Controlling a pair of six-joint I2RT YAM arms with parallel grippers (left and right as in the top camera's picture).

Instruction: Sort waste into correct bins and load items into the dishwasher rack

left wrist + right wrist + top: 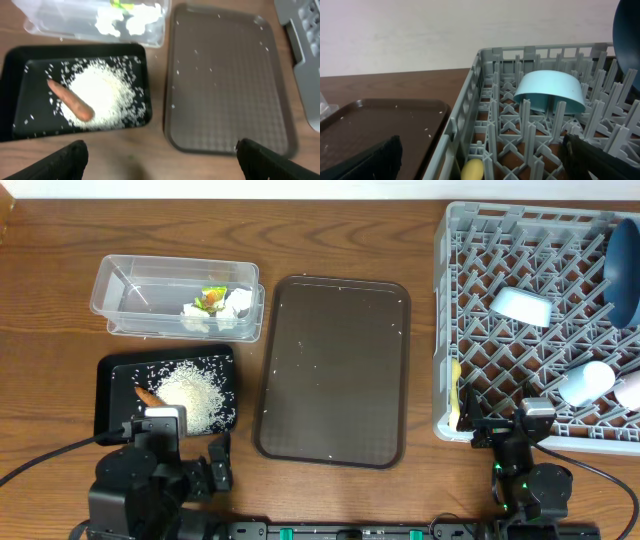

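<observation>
The clear tub (130,295) holds crumpled white paper (237,302) and the green-orange wrapper (212,297). The black tray (112,370) holds a pile of rice (192,392) and the carrot stick (148,394); both also show in the left wrist view, the rice (102,95) and the stick (70,100). The grey rack (470,240) holds the blue plate (625,270), the bowl (522,306), the pinkish cup (630,390), the blue cup (585,383) and the yellow spoon (456,395). My left gripper (160,162) is open and empty near the front edge. My right gripper (482,160) is open and empty over the rack's front left corner.
The large dark brown serving tray (335,370) lies in the middle with a few stray rice grains on it. The rack's wall (455,125) stands just ahead of my right gripper, with the spoon's tip (472,170) inside it.
</observation>
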